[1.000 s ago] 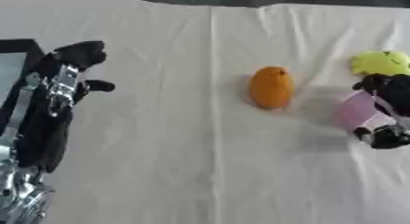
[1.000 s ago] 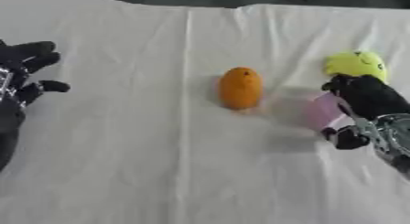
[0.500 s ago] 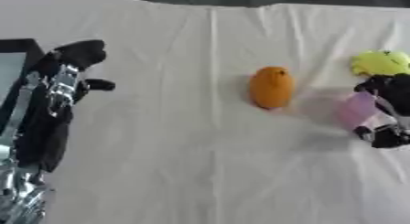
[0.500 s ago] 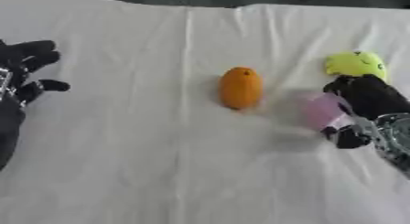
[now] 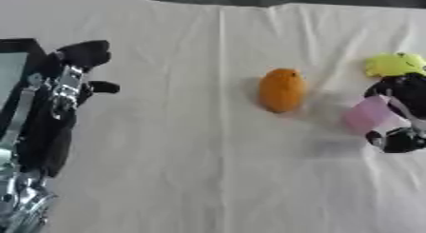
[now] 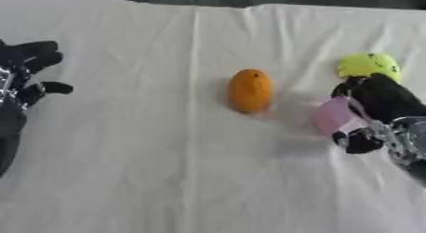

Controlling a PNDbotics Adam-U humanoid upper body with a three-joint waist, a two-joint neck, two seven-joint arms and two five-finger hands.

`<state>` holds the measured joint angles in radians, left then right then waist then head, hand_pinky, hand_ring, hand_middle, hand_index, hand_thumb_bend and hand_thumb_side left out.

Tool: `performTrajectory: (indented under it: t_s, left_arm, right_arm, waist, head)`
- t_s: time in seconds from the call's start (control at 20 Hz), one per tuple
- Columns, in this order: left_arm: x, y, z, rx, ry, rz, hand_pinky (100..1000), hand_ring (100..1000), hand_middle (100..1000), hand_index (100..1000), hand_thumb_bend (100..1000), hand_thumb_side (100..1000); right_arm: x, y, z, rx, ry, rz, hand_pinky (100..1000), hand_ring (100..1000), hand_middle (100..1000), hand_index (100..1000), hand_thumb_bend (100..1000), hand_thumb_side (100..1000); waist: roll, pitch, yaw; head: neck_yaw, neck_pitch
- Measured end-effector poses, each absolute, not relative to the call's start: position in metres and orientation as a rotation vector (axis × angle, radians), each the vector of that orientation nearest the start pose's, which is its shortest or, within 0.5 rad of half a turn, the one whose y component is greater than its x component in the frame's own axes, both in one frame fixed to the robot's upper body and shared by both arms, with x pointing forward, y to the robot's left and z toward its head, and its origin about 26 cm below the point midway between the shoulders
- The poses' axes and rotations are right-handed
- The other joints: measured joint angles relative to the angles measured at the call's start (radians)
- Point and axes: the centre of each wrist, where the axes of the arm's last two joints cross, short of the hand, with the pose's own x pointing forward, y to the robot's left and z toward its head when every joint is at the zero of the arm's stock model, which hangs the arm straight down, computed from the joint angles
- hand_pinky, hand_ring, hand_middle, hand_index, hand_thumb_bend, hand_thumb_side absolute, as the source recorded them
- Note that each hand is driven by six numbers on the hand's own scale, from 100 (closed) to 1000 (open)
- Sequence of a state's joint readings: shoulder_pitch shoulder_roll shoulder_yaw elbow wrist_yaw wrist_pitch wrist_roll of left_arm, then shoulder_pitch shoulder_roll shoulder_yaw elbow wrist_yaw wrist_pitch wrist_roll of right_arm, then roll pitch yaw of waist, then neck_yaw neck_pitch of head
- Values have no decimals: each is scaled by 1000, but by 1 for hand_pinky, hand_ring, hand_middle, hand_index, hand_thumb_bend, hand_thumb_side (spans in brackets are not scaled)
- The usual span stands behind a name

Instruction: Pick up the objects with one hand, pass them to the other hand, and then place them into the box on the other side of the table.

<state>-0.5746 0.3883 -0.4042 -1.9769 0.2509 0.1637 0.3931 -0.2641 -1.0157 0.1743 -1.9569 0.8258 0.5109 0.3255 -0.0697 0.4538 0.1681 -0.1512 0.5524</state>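
Note:
An orange oval object (image 6: 249, 90) lies in the middle of the white cloth. At the right a pink object (image 6: 335, 114) sits between the fingers and thumb of my right hand (image 6: 381, 103), which curls around it. Just behind that hand lies a yellow-green round object (image 6: 368, 65). My left hand (image 5: 71, 80) hovers at the left with fingers relaxed and holds nothing. A dark box corner (image 5: 15, 61) shows at the left edge, partly hidden by the left arm.
The white tablecloth (image 5: 191, 170) covers the whole surface, with a fold line running from the far edge toward the front. The table's far edge shows dark at the top.
The right hand has shifted a little more around the pink object. The left hand has barely moved.

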Motion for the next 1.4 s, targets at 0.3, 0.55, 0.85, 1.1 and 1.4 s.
performTrajectory:
  t_s: [0.3, 0.55, 0.85, 1.1, 1.4]
  left_arm:
    - [300, 150, 231, -162, -2205, -318, 646, 862, 774, 740, 100, 657]
    - [300, 152, 229, -159, -2198, -315, 647, 863, 775, 740, 100, 644]
    - [301, 157, 229, -139, -2208, -284, 647, 864, 775, 740, 100, 633]
    - [302, 160, 229, -125, -2210, -293, 647, 866, 777, 741, 100, 625]
    - [302, 162, 230, -112, -2207, -313, 645, 867, 779, 741, 100, 616]
  right_arm:
    - [287, -321, 238, -1410, -1184, 1237, 1000, 783, 694, 699, 393, 100]
    - [287, -319, 237, -1348, -1256, 1211, 1000, 774, 666, 692, 314, 100]
    - [286, -316, 234, -1257, -1395, 1144, 890, 746, 625, 676, 133, 100]
    - [287, -313, 231, -1178, -1490, 1050, 748, 726, 602, 665, 100, 100]
    - [289, -306, 230, -1093, -1579, 954, 564, 705, 582, 659, 100, 100]
  waist:
    - [0, -15, -14]
    - [3, -40, -28]
    - [6, -58, -38]
    - [9, -67, -38]
    - [22, -86, -39]
  head:
    - [9, 10]
    - [24, 27]
    - [45, 51]
    - [54, 58]
    - [70, 70]
